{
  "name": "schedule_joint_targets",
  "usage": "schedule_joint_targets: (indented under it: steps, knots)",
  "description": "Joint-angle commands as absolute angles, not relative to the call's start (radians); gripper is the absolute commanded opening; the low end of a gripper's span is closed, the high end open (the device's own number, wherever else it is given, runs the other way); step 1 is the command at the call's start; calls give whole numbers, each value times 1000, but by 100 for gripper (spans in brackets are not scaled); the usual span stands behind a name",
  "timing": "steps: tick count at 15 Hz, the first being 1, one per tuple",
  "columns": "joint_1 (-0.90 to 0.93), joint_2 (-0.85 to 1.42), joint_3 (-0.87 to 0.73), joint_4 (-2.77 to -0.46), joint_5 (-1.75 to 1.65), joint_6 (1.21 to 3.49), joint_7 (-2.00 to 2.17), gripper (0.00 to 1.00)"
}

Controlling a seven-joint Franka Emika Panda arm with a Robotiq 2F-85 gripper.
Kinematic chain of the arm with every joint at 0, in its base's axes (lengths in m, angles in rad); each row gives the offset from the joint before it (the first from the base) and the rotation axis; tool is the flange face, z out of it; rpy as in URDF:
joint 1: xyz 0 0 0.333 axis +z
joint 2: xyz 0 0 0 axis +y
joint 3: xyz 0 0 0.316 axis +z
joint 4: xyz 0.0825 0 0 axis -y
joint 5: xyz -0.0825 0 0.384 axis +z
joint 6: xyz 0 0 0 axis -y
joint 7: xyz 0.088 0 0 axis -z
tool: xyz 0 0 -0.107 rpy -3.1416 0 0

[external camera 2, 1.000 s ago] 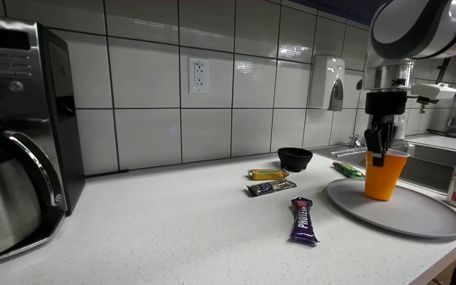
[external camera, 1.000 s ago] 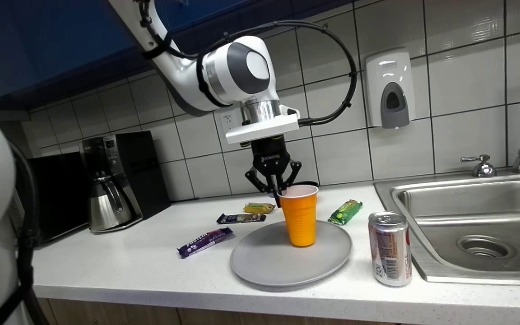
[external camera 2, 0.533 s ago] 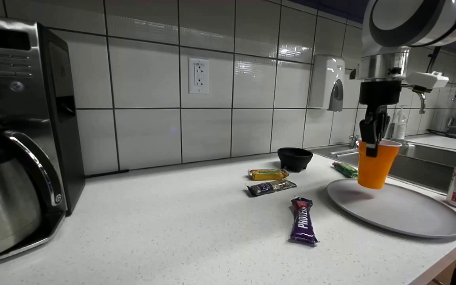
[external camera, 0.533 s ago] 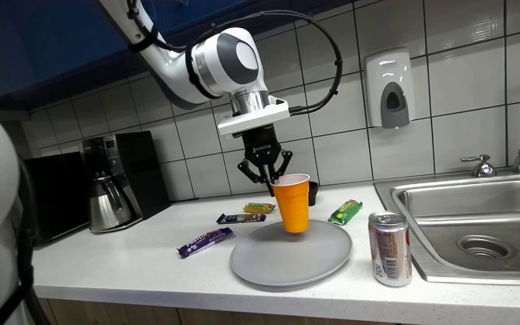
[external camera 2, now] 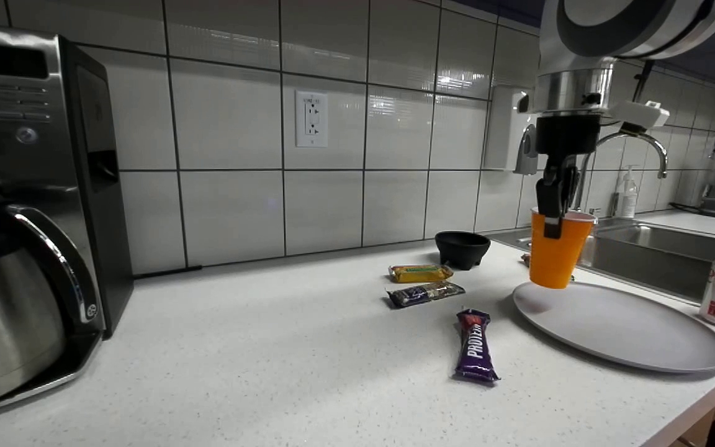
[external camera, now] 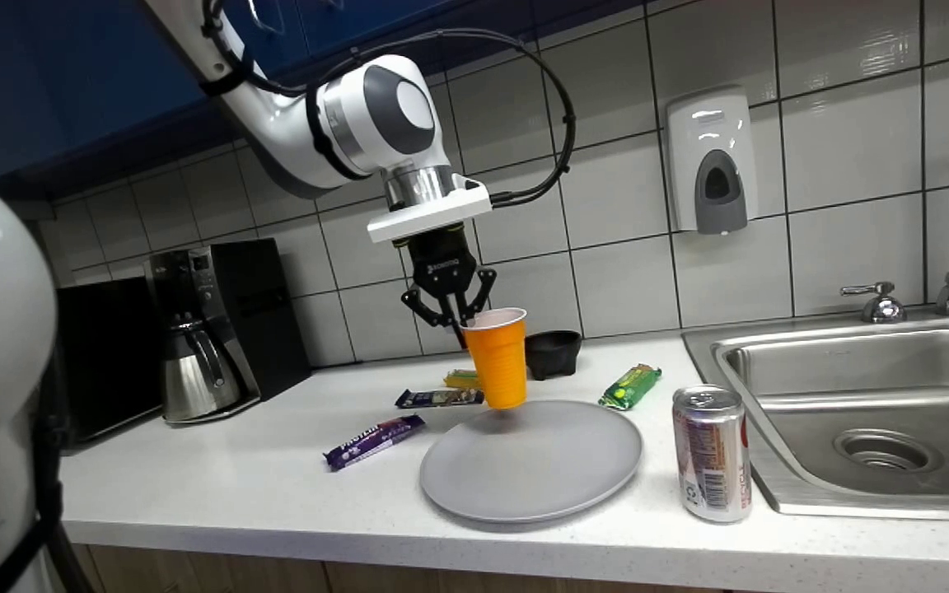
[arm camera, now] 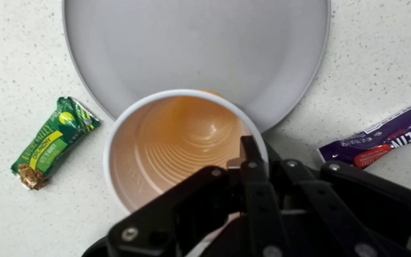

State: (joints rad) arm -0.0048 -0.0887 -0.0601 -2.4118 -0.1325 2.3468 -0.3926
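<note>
Cup hangs from my gripper by one side only: the jaws are closed down on its wall at the rim, one finger inside and the other outside. In an exterior view it is in the air about over the far left edge of the plate, leaning slightly, its base apart from the surface. That one-sided pinch is my main worry from back here. The wall looks thin, so I judge it could flex at the fingertips, and a quick sideways swing could make the base pivot around them and deepen the lean. Lowering from this spot would be risky too: the base might catch the plate's edge, land half on and half off, and tip as soon as I loosened the fingers. If I drifted left, the base could come down on the dark bar, which lies nearer, or push the purple bar. The black bowl shows close by on the right; I cannot judge the gap well through the cameras, so a low move that way could bump it. On release, the inside finger could snag the rim and topple the cup unless I came straight up.
</note>
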Motion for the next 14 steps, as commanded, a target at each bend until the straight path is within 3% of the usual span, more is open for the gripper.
schedule_joint_targets:
  steps: [1, 14]
  knots:
    - [18, -101, -26, -2382, -141, 2306, -387, 1]
    - [122, -95, 66, -2331, -135, 2263, -429, 1]
